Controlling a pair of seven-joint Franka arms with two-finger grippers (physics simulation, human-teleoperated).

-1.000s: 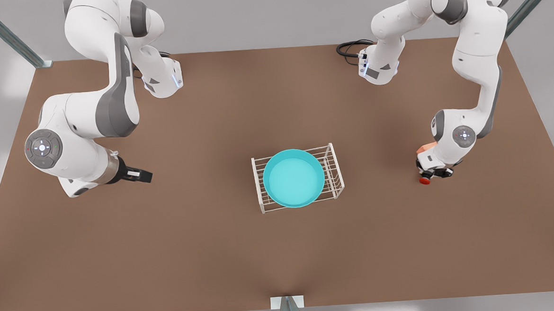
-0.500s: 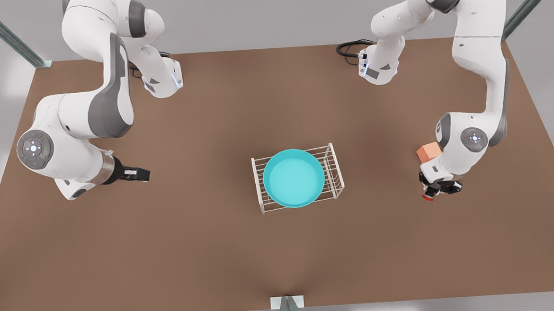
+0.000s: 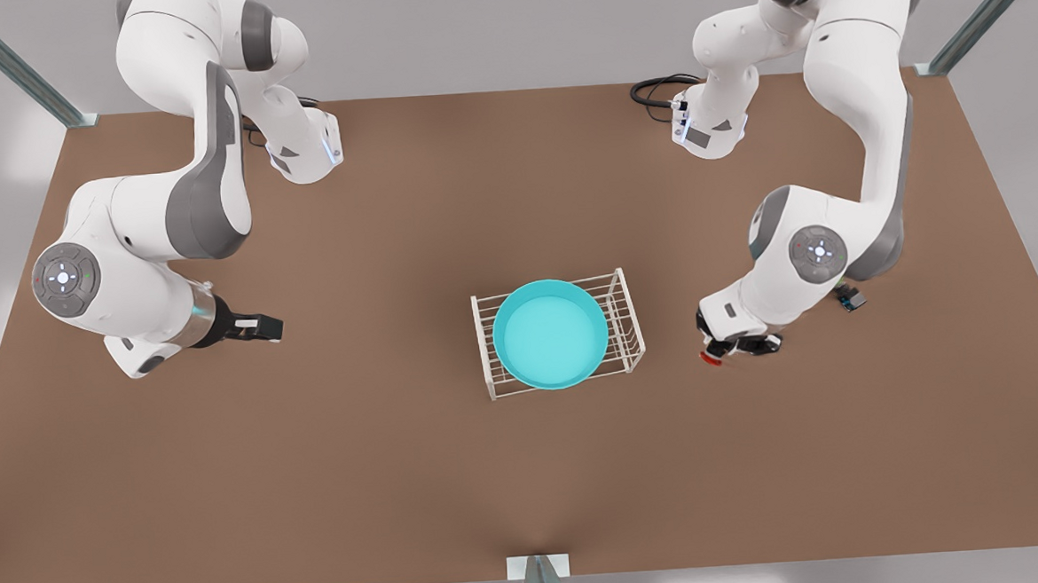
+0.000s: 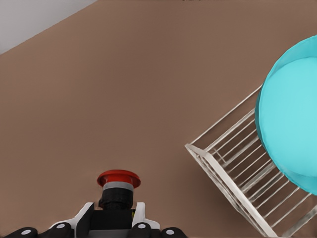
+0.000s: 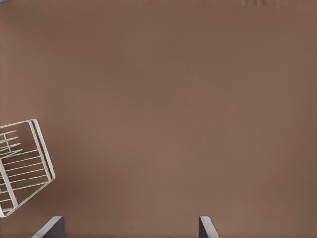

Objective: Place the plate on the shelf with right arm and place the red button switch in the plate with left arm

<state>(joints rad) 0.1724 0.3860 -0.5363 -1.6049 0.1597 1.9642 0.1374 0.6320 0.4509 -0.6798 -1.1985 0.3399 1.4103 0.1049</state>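
The cyan plate (image 3: 551, 334) lies on top of the white wire shelf (image 3: 629, 326) at the table's middle. My left gripper (image 3: 728, 348), on the arm at the front view's right, is shut on the red button switch (image 3: 712, 359) and holds it above the table just right of the shelf. The left wrist view shows the red button switch (image 4: 118, 179) between the left gripper's (image 4: 117, 220) fingers, with the shelf (image 4: 233, 168) and plate (image 4: 292, 129) ahead. My right gripper (image 3: 259, 327) waits open at the front view's left, far from the shelf (image 5: 25, 163).
A small dark switch block (image 3: 850, 297) lies on the table behind the left arm's elbow. Both arm bases stand at the table's far edge, with a black cable (image 3: 655, 93) by one. Brown tabletop (image 3: 404, 466) spreads wide in front.
My left arm has carried the red button switch toward the shelf, to the front view's left. The orange cube is now hidden behind that arm. The right arm barely moved.
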